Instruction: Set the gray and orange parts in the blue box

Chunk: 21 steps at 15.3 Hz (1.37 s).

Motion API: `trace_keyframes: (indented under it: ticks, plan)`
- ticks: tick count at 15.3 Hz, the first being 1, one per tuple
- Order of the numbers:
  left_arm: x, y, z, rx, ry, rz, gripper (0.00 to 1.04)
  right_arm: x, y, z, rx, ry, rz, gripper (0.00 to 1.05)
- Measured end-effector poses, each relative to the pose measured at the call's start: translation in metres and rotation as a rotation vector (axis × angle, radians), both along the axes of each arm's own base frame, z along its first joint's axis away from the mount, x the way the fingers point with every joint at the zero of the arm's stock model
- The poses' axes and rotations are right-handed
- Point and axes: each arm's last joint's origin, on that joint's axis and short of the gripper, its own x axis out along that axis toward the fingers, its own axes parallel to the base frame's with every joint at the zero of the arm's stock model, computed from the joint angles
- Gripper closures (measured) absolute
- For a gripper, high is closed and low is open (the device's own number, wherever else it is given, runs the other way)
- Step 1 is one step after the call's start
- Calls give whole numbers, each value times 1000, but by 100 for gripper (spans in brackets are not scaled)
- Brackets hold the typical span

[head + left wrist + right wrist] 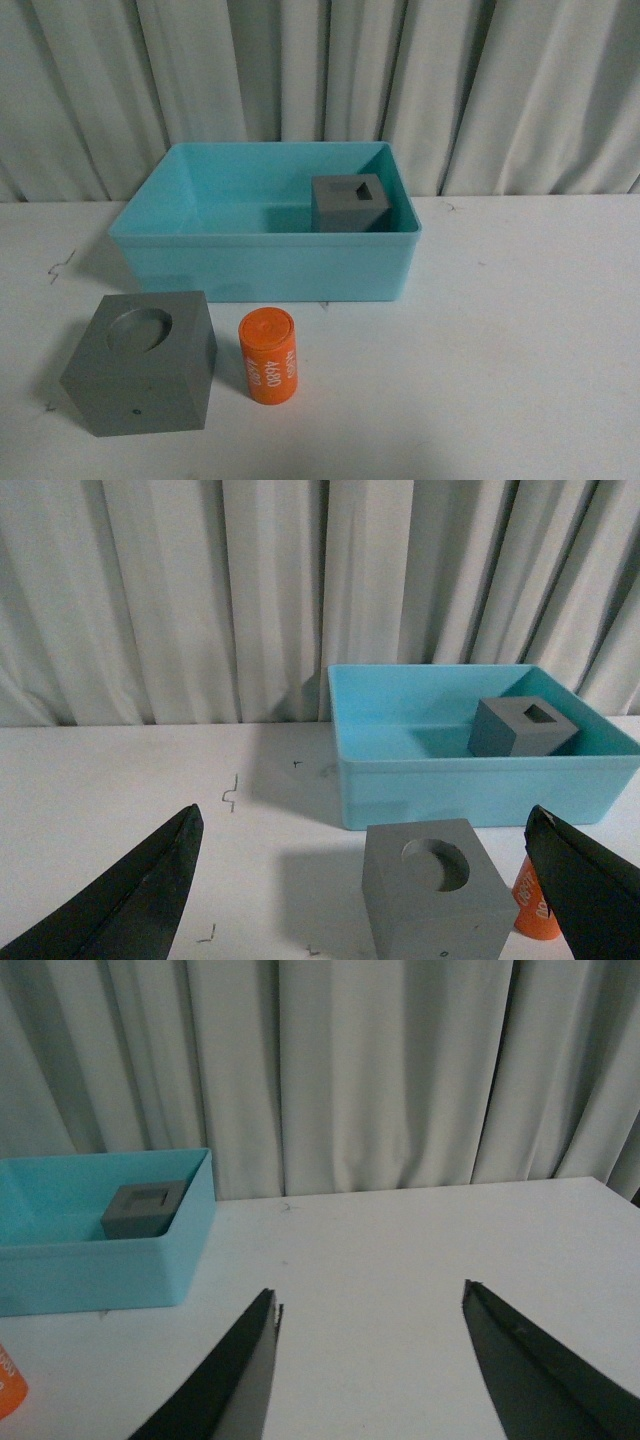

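Setting: white table [520, 350] before a pale pleated curtain [320, 70]; a few small dark pen marks [230, 792] on the tabletop to the left of the bin.

Item 1: blue box [265, 265], light turquoise, low walls, rimmed, standing at the middle of the table close to the curtain.

Item 2: gray cube with rectangular recess [345, 210], upright inside the blue box, in its right-hand part near the right wall. Its base is hidden by the front wall.

Item 3: gray cube with round recess [140, 375], on the table outside the box, in front of its left corner, recess facing up.

Item 4: orange cylinder [268, 357], upright on the table just to the right of item 3, a narrow gap between them. White digits run down its side; 1 row reads 4680, the other seems too blurred to read.

Item 5: left gripper [362, 820], fingers spread wide, gripping nothing; item 3 lies ahead of it.

Item 6: right gripper [368, 1290], fingers likewise well parted and empty, above bare table to the right of the box.
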Motion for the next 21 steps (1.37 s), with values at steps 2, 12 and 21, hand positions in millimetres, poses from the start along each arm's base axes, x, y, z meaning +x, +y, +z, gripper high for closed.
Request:
trace_keyframes:
  ticks: [2, 12, 21]
  plan:
    - [0, 0, 0, 0, 0, 0, 7, 0, 0, 0, 0, 0, 0, 28]
    - [80, -8, 31, -38, 633, -22, 7, 0, 0, 0, 0, 0, 1, 6]
    - [162, -46, 1, 90, 743, -123, 7, 0, 0, 0, 0, 0, 1, 6]
